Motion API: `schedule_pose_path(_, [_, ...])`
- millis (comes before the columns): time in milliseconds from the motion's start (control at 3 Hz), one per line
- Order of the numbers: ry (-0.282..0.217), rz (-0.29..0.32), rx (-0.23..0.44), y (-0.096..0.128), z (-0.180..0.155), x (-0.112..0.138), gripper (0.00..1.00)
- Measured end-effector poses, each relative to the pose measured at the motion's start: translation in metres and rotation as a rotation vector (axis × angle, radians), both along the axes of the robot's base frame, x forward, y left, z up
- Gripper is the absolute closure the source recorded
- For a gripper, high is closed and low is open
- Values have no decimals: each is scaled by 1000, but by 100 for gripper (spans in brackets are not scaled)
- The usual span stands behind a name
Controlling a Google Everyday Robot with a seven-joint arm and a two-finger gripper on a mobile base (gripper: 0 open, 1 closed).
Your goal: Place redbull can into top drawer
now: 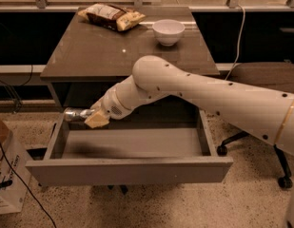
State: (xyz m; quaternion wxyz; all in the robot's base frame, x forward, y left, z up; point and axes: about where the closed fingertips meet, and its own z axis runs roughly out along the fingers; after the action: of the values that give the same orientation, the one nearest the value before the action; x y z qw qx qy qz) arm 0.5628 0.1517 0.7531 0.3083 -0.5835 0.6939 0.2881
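The end effector (91, 117) is clamped on the redbull can (73, 114), holding it sideways over the back left corner of the open top drawer (130, 171). The can looks light, thin-walled and slick, so a moderate mid-body hold suits it. No lettering is legible on it, nor on the snack bag (111, 16) on the surface (89, 56).
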Motion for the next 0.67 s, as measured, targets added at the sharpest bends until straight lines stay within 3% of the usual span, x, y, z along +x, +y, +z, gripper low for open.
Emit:
schedule_pose_path(333, [53,-31,-7,12,-27,12,83])
schedule_pose_path(667, [82,-82,-11,7,-34,22,52])
